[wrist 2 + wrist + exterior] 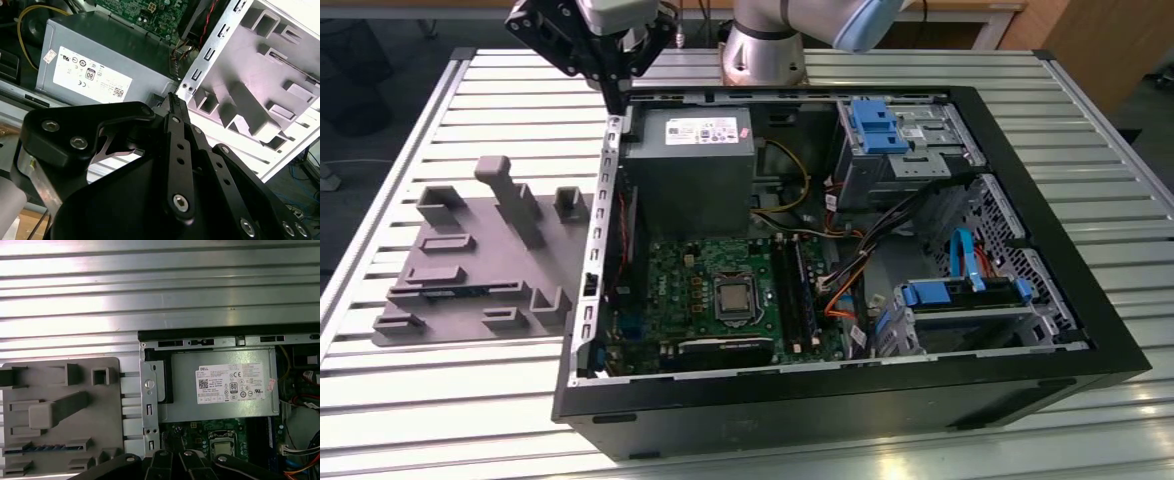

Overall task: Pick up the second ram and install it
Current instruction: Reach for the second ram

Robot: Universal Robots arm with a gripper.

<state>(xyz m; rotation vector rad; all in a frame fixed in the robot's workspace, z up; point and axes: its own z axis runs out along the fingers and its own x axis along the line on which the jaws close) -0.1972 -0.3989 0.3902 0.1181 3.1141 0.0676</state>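
While the gripper (616, 97) hangs at the upper left of the exterior view, over the back corner of the black steel computer case (854, 405), its slim black fingers are pressed together with nothing seen between them. The second ram (460, 292) lies well apart from it, toward the lower left of the frame and outside the case. That thin, flat blue-green board stands on edge in a slot of the matte grey moulded holder tray (487, 255), its long axis running roughly left to right across the frame, on the ribbed aluminium table (400, 400).

Matt plastic tray (480, 255), ribbed metal table (440, 400)
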